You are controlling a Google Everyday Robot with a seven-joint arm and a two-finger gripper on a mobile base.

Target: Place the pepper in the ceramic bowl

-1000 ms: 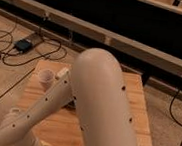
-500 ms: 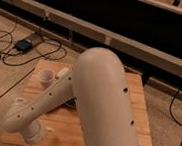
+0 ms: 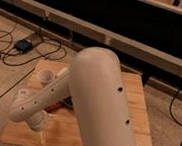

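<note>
The gripper [image 3: 40, 133] hangs low over the table [image 3: 132, 93], fingers apart, and the pepper [image 3: 55, 106] lies just beside it.

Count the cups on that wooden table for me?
1: a pale cup near the back-left corner of the table, beside the arm. The gripper hangs over the front-left part; the arm may hide more.

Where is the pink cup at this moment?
The cup stands at the far left corner of the table, just left of the robot arm; the gripper hangs nearer the camera, over the left front.
</note>
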